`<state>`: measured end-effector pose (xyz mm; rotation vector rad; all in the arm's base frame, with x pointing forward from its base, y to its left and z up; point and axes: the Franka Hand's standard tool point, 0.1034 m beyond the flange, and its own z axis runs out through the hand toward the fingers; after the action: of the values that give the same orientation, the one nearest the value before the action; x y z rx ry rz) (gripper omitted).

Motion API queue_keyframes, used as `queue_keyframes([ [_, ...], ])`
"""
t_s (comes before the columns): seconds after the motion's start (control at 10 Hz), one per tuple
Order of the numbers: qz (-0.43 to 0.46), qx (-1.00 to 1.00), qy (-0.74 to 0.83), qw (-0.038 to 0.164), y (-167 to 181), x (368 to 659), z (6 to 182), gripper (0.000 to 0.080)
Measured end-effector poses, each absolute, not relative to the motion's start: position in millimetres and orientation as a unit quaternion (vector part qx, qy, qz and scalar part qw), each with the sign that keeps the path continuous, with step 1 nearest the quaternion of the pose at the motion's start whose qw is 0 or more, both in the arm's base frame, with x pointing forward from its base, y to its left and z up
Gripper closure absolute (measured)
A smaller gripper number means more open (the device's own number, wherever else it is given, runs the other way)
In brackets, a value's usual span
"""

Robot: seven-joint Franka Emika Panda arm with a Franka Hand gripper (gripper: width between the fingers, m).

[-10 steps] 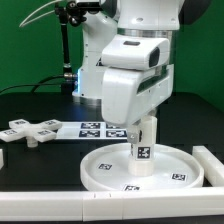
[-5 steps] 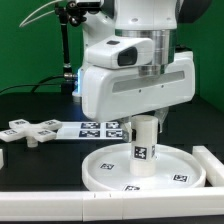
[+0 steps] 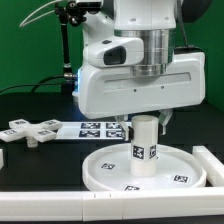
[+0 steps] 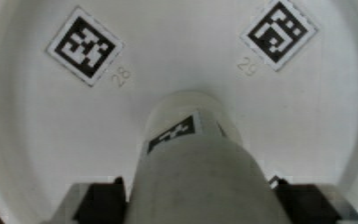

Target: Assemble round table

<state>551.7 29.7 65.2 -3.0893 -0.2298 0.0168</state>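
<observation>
The large rimmed round disc [image 3: 100, 172] lies flat on the table in front. The short thick cylinder post [image 3: 146, 148] stands upright in its middle, with a tag facing the camera. My gripper [image 3: 146, 122] comes straight down over the post and is shut on its upper part. In the wrist view the post [image 4: 194, 140] runs between my dark fingers [image 4: 101, 200], which lie against both its sides, above the disc's tagged floor [image 4: 176, 45]. The cross-shaped four-armed piece [image 3: 30, 130] lies apart at the exterior view's left.
The marker board [image 3: 95, 127] lies flat behind the disc. A long white rail [image 3: 209, 162] lies at the exterior view's right of the disc, and another [image 3: 40, 206] runs along the front edge. A black stand [image 3: 66, 50] rises at the back.
My wrist has turned about the upright axis, so the hand now faces the camera broadside. The post's tag has swung slightly to the exterior view's left. The disc has stayed put.
</observation>
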Motion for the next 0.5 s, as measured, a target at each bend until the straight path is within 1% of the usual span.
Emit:
queue_keyframes([
  [0.2,0.003,-1.0,-0.01,0.029,29.2,552.7,65.3,0.0392],
  [0.4,0.004,-0.995,0.092,0.039,28.5,552.8,65.5,0.0392],
  [0.5,0.005,-0.992,0.118,0.038,28.9,552.8,65.5,0.0392],
])
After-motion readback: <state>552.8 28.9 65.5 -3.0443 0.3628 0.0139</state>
